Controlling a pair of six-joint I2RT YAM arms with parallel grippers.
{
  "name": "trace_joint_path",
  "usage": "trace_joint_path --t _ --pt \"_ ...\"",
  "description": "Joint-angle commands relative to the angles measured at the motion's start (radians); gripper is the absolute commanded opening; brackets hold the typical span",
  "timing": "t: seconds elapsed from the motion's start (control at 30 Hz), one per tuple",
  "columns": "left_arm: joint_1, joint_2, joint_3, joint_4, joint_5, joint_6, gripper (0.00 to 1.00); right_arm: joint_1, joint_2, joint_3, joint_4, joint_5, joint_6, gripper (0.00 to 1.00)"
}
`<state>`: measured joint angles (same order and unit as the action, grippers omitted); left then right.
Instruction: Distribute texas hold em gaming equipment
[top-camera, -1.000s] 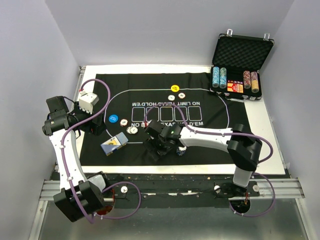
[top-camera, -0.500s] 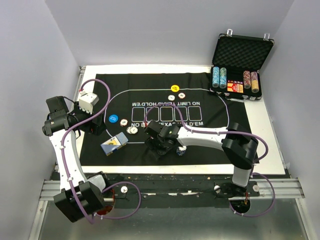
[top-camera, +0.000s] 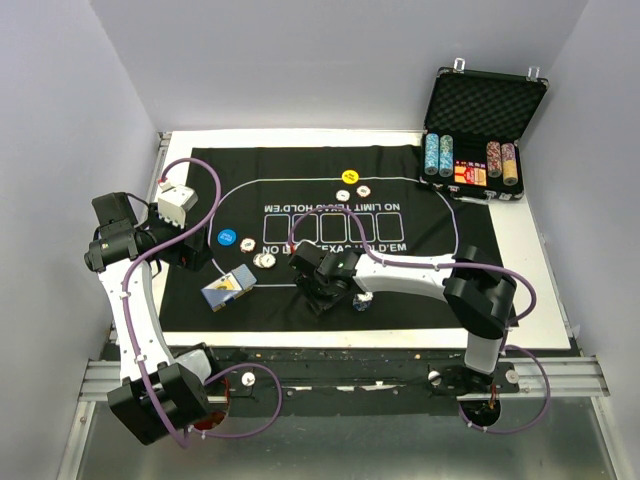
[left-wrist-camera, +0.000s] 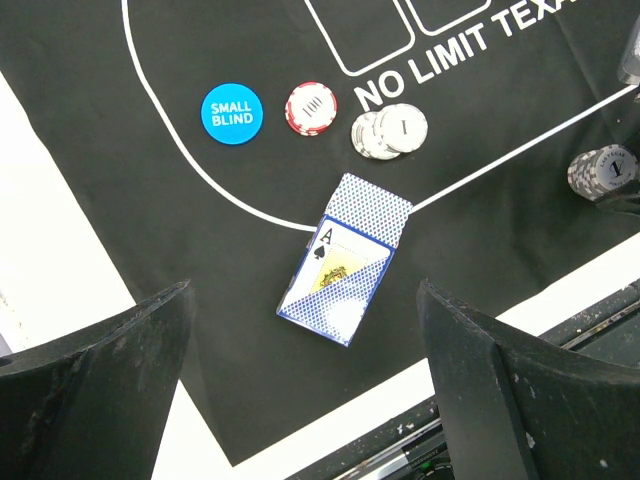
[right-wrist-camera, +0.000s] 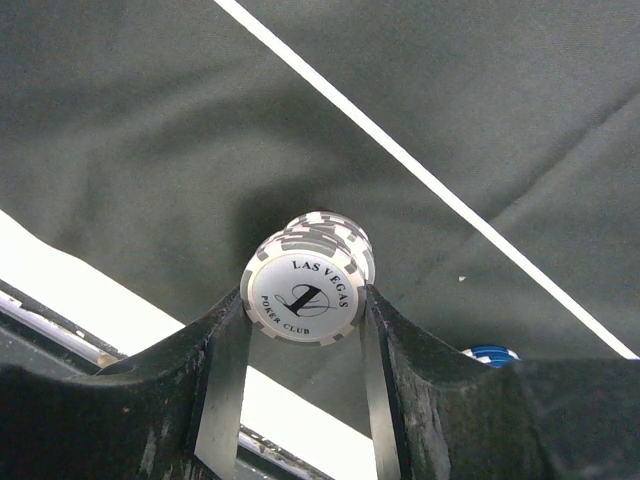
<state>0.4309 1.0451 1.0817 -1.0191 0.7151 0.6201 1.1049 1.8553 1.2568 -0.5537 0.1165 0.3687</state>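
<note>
Near the front edge of the mat (top-camera: 430, 290), the top view shows the right gripper (top-camera: 318, 287) low at centre, with blue and white chips just to its right and a narrow strip of white tabletop (top-camera: 400, 338) in front. Since a second ago its jaws have narrowed and its elbow has shifted slightly left.

Left wrist view: the left gripper (left-wrist-camera: 305, 290) is spread wide above the deck box (left-wrist-camera: 345, 258), which lies just inside the mat edge.

Right wrist view: the fingers pinch a grey chip stack (right-wrist-camera: 303, 293) standing on felt, close to the mat edge.
</note>
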Motion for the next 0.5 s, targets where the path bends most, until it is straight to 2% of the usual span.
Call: trace_joint_path --t 0.0,0.1,0.47 --pt "0.008 -0.02 0.014 0.002 -0.005 0.0 0.99 0.004 -0.014 0.007 0.005 0.069 -0.004 0.46" --pt "0.006 -0.023 0.015 0.001 -0.005 0.0 0.99 0.003 -0.025 0.007 0.006 0.095 -0.007 0.43" --pt "0.006 -0.022 0.012 0.001 -0.002 0.0 0.99 -0.045 -0.117 0.05 -0.031 0.14 -0.013 0.42"
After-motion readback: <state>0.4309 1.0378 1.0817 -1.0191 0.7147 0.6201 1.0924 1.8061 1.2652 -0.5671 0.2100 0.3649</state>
